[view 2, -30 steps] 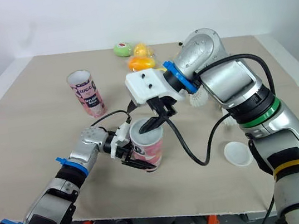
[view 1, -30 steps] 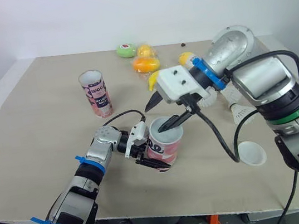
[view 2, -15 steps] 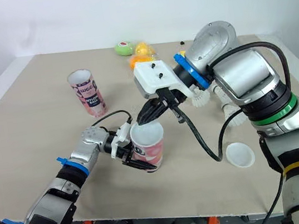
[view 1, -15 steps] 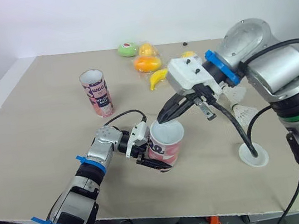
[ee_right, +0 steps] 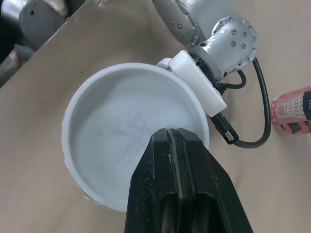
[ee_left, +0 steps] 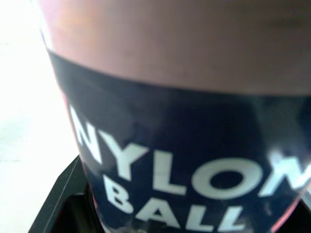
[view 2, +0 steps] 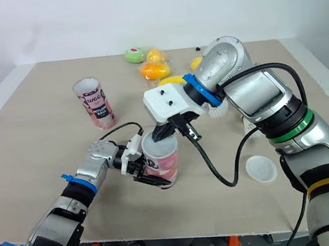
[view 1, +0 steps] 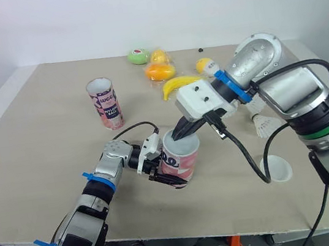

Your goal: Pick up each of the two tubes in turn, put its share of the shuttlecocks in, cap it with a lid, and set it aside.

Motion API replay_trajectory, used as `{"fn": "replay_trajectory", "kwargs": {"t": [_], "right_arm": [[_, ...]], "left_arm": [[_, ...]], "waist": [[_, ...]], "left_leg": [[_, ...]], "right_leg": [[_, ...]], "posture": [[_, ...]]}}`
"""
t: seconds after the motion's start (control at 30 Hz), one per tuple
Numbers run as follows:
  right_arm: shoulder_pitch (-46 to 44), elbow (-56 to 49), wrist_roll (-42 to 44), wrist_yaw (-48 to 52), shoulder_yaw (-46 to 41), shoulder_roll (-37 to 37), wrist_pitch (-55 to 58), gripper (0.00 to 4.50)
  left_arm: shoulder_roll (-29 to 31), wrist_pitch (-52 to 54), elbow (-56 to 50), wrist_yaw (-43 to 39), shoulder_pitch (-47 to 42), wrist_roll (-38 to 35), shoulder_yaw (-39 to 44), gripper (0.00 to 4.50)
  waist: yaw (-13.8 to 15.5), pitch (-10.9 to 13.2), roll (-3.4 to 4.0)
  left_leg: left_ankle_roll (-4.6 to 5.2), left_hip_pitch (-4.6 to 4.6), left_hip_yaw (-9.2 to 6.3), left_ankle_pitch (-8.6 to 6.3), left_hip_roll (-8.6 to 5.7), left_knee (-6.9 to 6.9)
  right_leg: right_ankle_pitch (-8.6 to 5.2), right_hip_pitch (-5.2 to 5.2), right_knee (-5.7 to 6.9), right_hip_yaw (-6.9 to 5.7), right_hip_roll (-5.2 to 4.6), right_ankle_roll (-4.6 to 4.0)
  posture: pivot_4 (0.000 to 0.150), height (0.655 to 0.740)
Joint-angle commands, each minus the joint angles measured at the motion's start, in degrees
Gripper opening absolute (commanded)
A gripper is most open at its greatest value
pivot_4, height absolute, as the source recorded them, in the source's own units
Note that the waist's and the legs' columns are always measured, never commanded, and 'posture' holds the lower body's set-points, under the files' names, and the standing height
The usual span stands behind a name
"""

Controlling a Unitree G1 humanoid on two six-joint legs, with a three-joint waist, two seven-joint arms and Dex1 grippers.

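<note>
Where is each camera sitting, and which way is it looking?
Left eye view: on the head, looking forward and down at the table; both arms show, the left gripper holding the pink tube, the right gripper at its rim.
Right eye view: beside it on the head, same scene, same arms.
Left wrist view: on the left wrist, facing the tube's label; a black finger shows.
Right wrist view: on the right wrist, looking down on the tube's top; its shut fingers show.
Shared: every view sees the pink tube.
</note>
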Motion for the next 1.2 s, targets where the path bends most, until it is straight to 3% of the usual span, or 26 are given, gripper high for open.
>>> {"fn": "replay_trajectory", "kwargs": {"t": [0.03, 0.17, 0.2, 0.37, 0.5, 0.53, 0.67, 0.77, 0.83, 1.2], "right_arm": [[-1.03, -1.24, 6.47, 2.1, -5.85, -0.46, 4.27, 0.09], [-0.53, -1.95, 9.89, -1.67, -13.81, -3.82, 7.3, 0.09], [0.22, -2.48, 10.48, -2.95, -15.77, -4.83, 8.29, 0.33], [6.52, -9.84, 16.6, -7.15, -23.48, -8.58, 15.53, 2.05], [15.88, -15.95, 20.28, -12.84, -30.36, -10.36, 19.59, 4.09], [18.02, -17.13, 21.19, -14.3, -31.93, -10.5, 20.43, 4.42], [29.51, -22.55, 23.43, -22.52, -38.46, -8.53, 22.28, 4.42], [39.7, -27.24, 25.36, -28.34, -42.39, -5.4, 22.71, 4.5], [44.17, -29.82, 26.44, -31.2, -43.27, -3.95, 22.91, 4.5], [53.72, -34.35, 29.68, -38.1, -42.97, -3.68, 22.88, 4.5]], "left_arm": [[-0.55, 0.68, -0.31, -0.63, 0.72, 1.69, -0.23, 3.08], [-1.12, 0.65, -0.43, -0.62, 0.96, 1.79, 0.73, 3.08], [-1.2, 0.59, -0.43, -0.63, 0.99, 1.83, 0.84, 3.08], [-1.78, 0.57, -0.78, 0.07, 1.52, 1.88, 1.68, 3.08], [-2.75, 0.18, -1.25, 0.99, 1.82, 1.96, 2.83, 3.08], [-2.9, 0.19, -1.39, 1.07, 1.9, 1.99, 3.05, 3.08], [-3.46, 0.29, -2.31, 2.37, 2.19, 1.33, 4.74, 3.08], [-3.63, 2.29, -3.73, 2.87, 2.43, -0.29, 6.61, 4.06], [-3.39, 3.14, -4.79, 2.69, 2.68, -1.02, 7.42, 4.41], [-0.34, 7.72, -10.67, 0.58, 4.16, -2.53, 8.6, 4.41]], "waist": [[0.0, 0.04, 0.03], [0.34, 0.1, 0.02], [0.46, 0.1, 0.01], [0.3, 0.1, 0.01], [0.28, 0.11, 0.02], [0.33, 0.12, 0.0], [0.26, 0.13, -0.02], [0.21, 0.16, -0.1], [0.03, 0.19, -0.07], [-0.15, 0.22, -0.11]], "left_leg": [[0.0, -0.04, 0.0, 0.0, 0.0, -0.01], [0.01, -0.25, -0.03, -0.01, -0.04, -0.04], [0.0, -0.28, -0.03, -0.02, -0.06, -0.05], [-0.03, -0.35, -0.03, -0.08, -0.08, -0.07], [-0.04, -0.34, -0.07, -0.06, -0.09, -0.03], [-0.04, -0.34, -0.06, -0.06, -0.1, 0.0], [-0.04, -0.34, -0.07, -0.07, -0.17, 0.11], [-0.02, -0.34, -0.15, -0.05, -0.17, 0.14], [-0.02, -0.34, -0.15, -0.05, -0.17, 0.15], [-0.02, -0.34, -0.21, -0.05, -0.14, 0.14]], "right_leg": [[0.04, -0.04, 0.0, 0.0, 0.0, -0.07], [-0.04, -0.14, -0.01, 0.03, -0.01, 0.01], [-0.06, -0.15, -0.03, 0.02, -0.02, 0.02], [-0.09, -0.21, -0.06, 0.04, -0.05, 0.02], [-0.06, -0.17, -0.04, 0.02, -0.05, 0.05], [-0.05, -0.15, -0.05, 0.03, -0.06, 0.07], [-0.03, -0.06, -0.08, 0.03, -0.14, 0.15], [0.0, -0.01, -0.07, -0.02, -0.11, 0.18], [0.0, -0.03, -0.06, 0.03, -0.1, 0.18], [0.0, -0.02, -0.07, 0.03, -0.03, 0.22]], "posture": [[0.15, 0.7179], [0.15, 0.7179], [0.15, 0.7179], [0.15, 0.7179], [0.15, 0.7179], [0.15, 0.7179], [0.15, 0.7179], [0.15, 0.7179], [0.15, 0.7179], [0.15, 0.7179]]}}
